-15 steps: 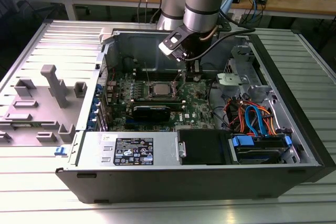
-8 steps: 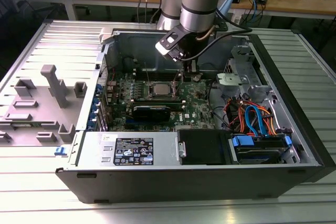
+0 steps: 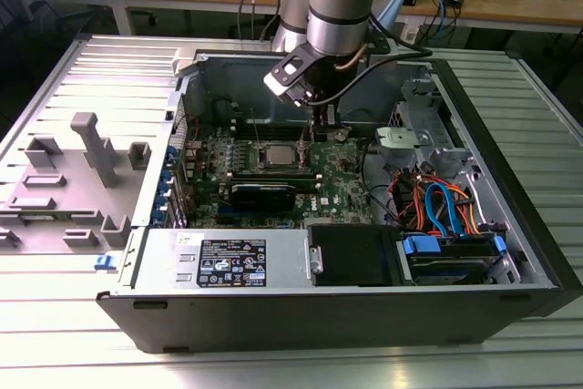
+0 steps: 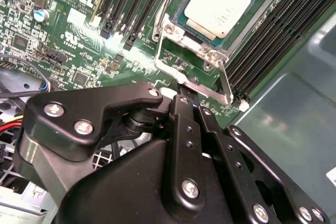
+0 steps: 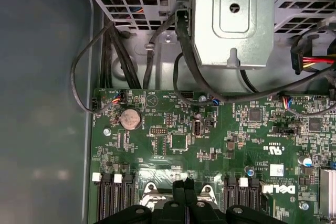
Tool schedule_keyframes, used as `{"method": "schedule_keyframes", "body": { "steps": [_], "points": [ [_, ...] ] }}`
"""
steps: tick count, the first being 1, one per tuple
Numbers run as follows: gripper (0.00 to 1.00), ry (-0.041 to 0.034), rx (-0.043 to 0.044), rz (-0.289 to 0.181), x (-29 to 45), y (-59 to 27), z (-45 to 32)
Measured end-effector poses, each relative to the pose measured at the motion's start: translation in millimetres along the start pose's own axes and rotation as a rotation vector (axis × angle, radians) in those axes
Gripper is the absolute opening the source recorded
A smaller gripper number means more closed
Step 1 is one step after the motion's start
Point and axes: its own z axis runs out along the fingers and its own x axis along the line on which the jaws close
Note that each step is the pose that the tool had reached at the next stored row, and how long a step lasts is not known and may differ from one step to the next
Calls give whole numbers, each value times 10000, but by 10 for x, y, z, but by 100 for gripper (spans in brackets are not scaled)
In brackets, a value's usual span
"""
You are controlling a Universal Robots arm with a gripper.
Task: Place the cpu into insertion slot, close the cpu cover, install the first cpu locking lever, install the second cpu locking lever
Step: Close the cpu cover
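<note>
Grey cpu (image 4: 218, 3) lay flat, face up, in the slot (image 4: 177, 34), one corner toward the black jaws, which were together.

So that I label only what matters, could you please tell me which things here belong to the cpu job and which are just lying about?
Job: cpu, seated; cpu cover; locking lever; gripper beside it.
Lying about: memory slots; coin battery; orange and blue cables; grey holders.
</note>
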Motion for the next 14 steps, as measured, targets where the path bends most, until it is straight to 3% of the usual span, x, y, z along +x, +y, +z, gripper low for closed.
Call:
{"method": "schedule_keyframes", "body": {
  "steps": [14],
  "points": [
    [11,0,0,0,5,-131,-1]
  ]
}}
